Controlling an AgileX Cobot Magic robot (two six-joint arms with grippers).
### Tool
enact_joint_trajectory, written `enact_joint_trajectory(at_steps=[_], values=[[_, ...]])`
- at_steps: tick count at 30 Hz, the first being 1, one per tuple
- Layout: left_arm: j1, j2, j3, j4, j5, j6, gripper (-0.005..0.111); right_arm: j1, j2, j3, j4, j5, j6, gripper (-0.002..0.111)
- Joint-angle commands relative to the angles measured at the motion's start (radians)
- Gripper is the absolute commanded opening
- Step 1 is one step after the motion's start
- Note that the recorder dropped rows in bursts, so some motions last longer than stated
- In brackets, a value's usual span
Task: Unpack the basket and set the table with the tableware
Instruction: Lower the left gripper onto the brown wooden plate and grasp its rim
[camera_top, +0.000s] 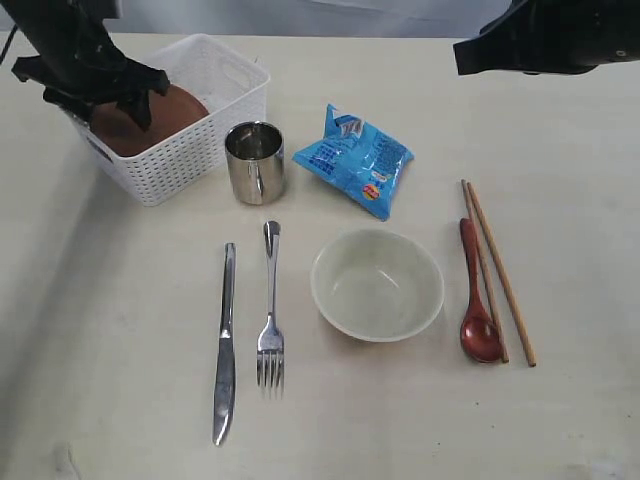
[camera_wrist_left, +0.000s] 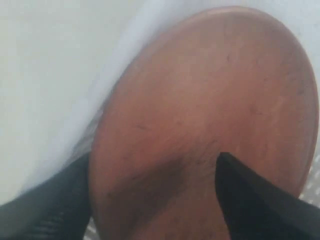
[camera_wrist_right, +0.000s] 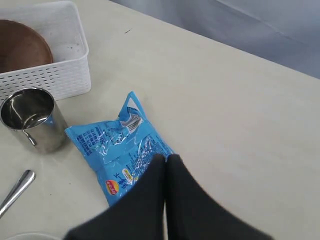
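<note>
In the upper left of the frame, the left gripper (camera_top: 100, 102) reached into the white basket (camera_top: 190, 150), jaws spread wide astride the reddish-brown plate (camera_top: 170, 108), actual grip impossible to tell, while the right gripper (camera_wrist_right: 166, 160) hung clenched and empty at upper right.

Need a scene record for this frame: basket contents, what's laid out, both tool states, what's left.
basket: white, far left of the exterior view; reddish-brown plate visible inside
left tool: open, down in the basket at the plate; no grip evident
right tool: shut, holding nothing
laid out on table, left to right: knife, fork, bowl, spoon, chopsticks
also out: steel cup beside the basket, blue snack packet
left to unpack: plate
</note>
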Motion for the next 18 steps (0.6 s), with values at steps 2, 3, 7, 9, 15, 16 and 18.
enact_joint_trajectory(at_steps=[2,3,7,9,15,16,18], values=[[0.002,0.001,-0.005,-0.002,-0.018,0.000,0.045,-0.006,-0.006,0.004,0.003,-0.008,-0.004,0.000],[0.002,0.001,-0.005,-0.002,-0.018,0.000,0.039,-0.006,-0.006,0.004,0.003,-0.008,-0.004,0.000],[0.002,0.001,-0.005,-0.002,-0.033,-0.007,0.006,-0.006,-0.006,0.004,0.003,-0.008,-0.004,0.000],[0.002,0.001,-0.005,-0.002,-0.043,-0.007,0.000,-0.006,-0.006,0.004,0.003,-0.008,-0.004,0.000],[0.002,-0.015,-0.005,-0.002,-0.079,-0.007,0.000,-0.006,-0.006,0.004,0.003,-0.008,-0.004,0.000],[0.002,-0.027,-0.005,-0.002,-0.083,-0.007,0.000,-0.006,-0.006,0.004,0.003,-0.008,-0.004,0.000],[0.002,-0.052,-0.005,-0.002,-0.092,-0.007,0.000,-0.006,-0.006,0.004,0.003,-0.008,-0.004,0.000]])
